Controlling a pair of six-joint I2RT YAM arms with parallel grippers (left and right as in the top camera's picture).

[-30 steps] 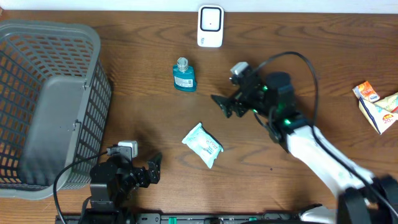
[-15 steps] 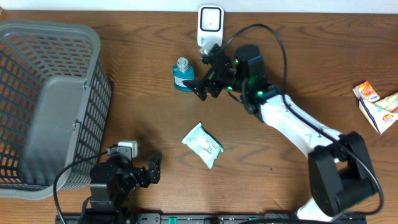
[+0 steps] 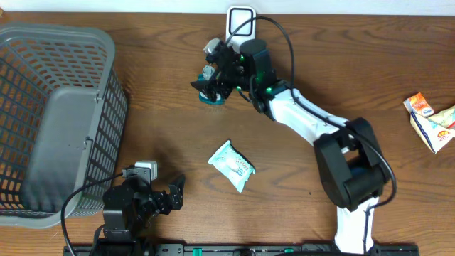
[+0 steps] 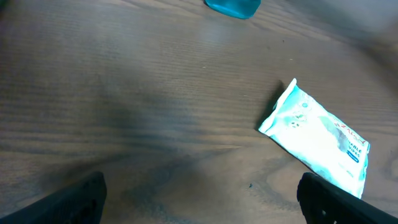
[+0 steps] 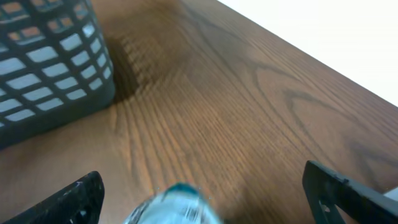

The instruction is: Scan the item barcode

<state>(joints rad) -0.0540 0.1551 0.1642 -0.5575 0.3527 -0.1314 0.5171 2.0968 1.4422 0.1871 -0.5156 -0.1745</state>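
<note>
— While your right claw hangs over the small blue bottle, how do its jaws stand?

— Wide apart, with one finger on each side of the bottle's clear cap (the wrist view shows the cap low between them). They grip nothing. I can't tell whether either finger touches the bottle.

— Where is the bottle?

— On the wooden table, toward the far edge. It sits near the white barcode scanner, which your right arm partly hides.

— And your left claw?

— Also spread wide and empty, low at the near edge, close to the grey mesh basket. A pack of wet wipes lies flat between that claw and the bottle, apart from both.

— Anything else?

— Some small snack packets at the table's right edge, well apart from the rest.
</note>
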